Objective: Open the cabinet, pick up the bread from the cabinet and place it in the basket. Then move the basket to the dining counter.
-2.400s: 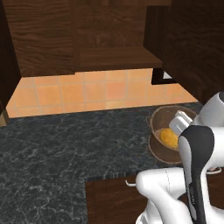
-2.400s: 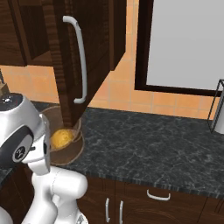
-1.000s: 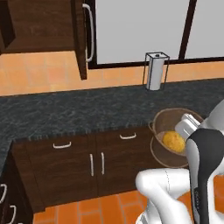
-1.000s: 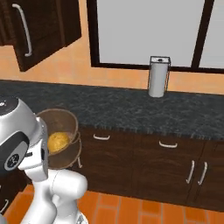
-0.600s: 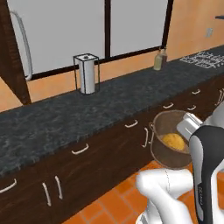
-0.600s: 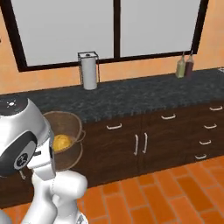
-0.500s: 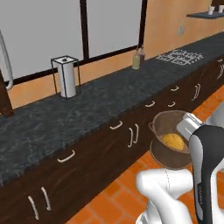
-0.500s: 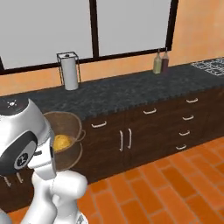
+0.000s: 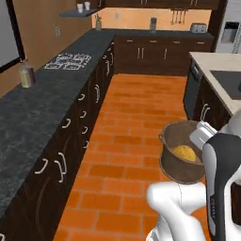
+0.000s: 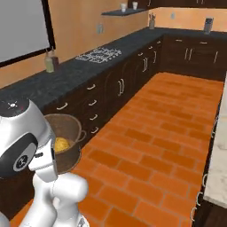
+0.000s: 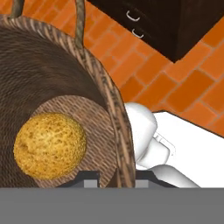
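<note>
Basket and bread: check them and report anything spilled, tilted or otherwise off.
Nothing stands out. The basket is carried above the brick floor, roughly upright, and the bread sits on its woven bottom, whole and inside the rim. Nothing has spilled on the floor beneath it.

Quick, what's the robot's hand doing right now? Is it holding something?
Gripper: jaws closed on the rim of the basket, carrying it above the floor with the bread inside.
</note>
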Controlling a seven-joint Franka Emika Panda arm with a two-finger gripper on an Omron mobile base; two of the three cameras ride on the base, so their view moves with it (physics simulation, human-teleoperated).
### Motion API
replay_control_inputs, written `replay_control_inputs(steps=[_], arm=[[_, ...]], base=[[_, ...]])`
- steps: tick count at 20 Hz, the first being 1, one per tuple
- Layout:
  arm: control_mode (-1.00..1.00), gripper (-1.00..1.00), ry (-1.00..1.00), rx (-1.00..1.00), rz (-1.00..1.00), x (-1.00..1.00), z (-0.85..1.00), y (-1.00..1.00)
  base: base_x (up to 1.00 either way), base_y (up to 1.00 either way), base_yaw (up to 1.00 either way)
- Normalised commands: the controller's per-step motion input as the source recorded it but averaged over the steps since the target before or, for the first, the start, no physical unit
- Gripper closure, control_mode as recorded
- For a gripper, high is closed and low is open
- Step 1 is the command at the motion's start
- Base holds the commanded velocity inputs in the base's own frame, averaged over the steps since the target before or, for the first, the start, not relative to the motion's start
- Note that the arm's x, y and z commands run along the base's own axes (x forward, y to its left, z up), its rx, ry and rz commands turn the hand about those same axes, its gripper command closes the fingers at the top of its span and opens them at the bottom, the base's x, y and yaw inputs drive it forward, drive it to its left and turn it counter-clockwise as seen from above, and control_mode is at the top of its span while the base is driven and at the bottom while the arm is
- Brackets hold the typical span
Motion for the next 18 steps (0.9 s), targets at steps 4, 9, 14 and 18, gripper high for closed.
replay_control_inputs(steps=[4,9,14,18], arm=[[1.0,1.0,0.0,0.0,0.0,0.0,0.0,0.0],[1.0,1.0,0.0,0.0,0.0,0.0,0.0,0.0],[1.0,1.0,0.0,0.0,0.0,0.0,0.0,0.0],[1.0,1.0,0.0,0.0,0.0,0.0,0.0,0.0]], base=[[0.0,0.16,-0.99],[0.03,-0.24,-0.86],[0.4,-1.0,-0.19],[0.96,-1.0,0.01]])
